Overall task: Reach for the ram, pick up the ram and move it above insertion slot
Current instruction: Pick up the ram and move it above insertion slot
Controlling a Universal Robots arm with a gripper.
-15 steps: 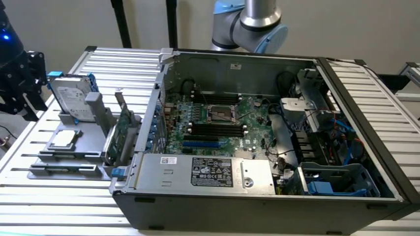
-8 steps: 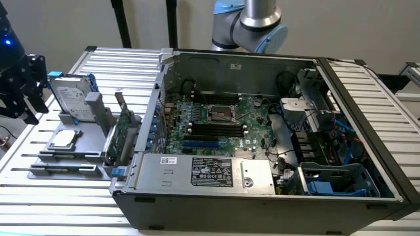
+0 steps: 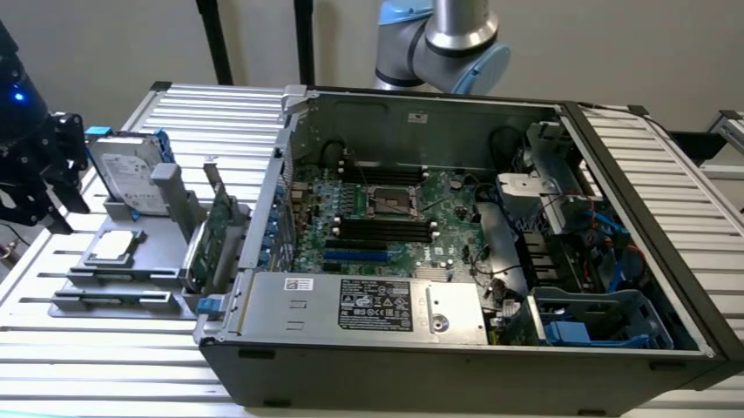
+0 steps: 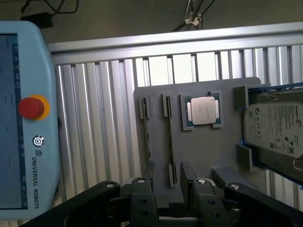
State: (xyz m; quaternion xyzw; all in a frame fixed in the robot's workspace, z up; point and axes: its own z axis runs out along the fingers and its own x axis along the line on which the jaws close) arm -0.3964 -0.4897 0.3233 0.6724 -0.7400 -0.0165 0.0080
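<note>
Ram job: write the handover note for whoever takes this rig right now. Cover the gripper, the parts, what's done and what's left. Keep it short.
Gripper: open and holding nothing. It hangs well above the gray fixture, and its fingers appear to line up with one end of the ram.
The ram stands on edge in its fixture holders, beside the CPU and the hard drive.
Memory slots: on the motherboard in the open case, to the exterior view's right of the fixture.
Done: part of the reach.
Left: finish the reach, grasp, lift, and move above the slot.
</note>
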